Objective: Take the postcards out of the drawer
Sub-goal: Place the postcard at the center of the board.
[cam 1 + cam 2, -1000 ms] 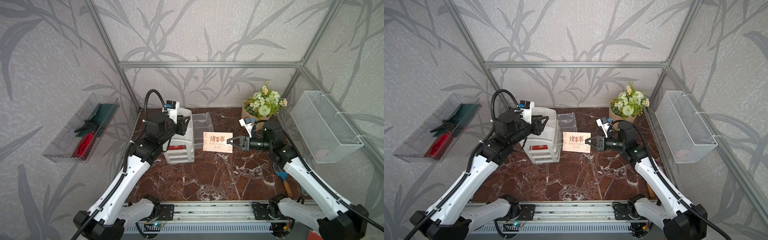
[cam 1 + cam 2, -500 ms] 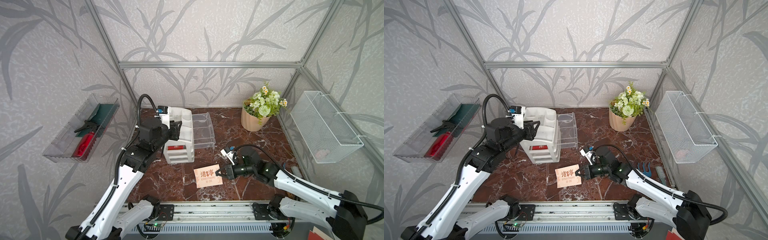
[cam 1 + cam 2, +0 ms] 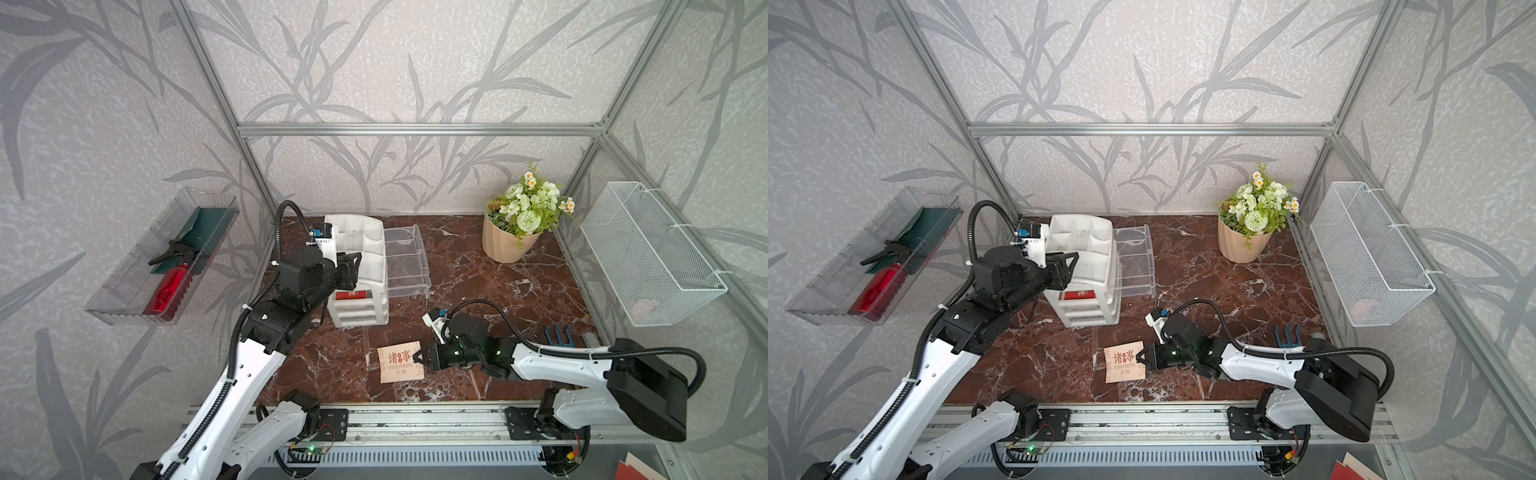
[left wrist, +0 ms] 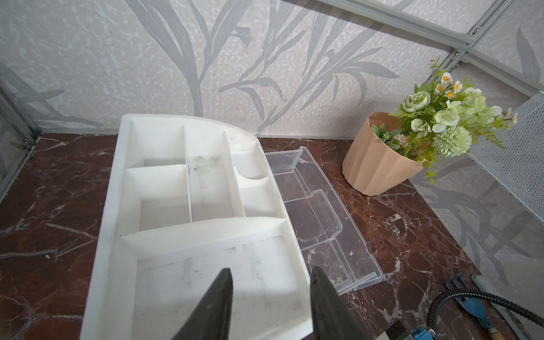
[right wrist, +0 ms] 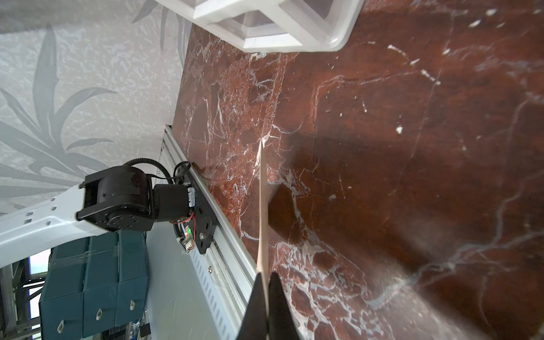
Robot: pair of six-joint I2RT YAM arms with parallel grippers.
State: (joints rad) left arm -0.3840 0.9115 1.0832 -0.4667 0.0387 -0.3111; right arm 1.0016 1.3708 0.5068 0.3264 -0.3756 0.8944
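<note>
Right gripper (image 3: 419,360) pinches a peach postcard (image 3: 399,365) by its edge, low near the table (image 3: 478,266) front; released askew, it may slide off. Left gripper (image 4: 270,269) hovers, jaws apart, above the drawers (image 3: 361,316).

Both top views look steeply down on my whole bench (image 3: 498,299); wrist cameras peer closely past my left tool (image 4: 270,269) and right tool (image 5: 265,275).
</note>
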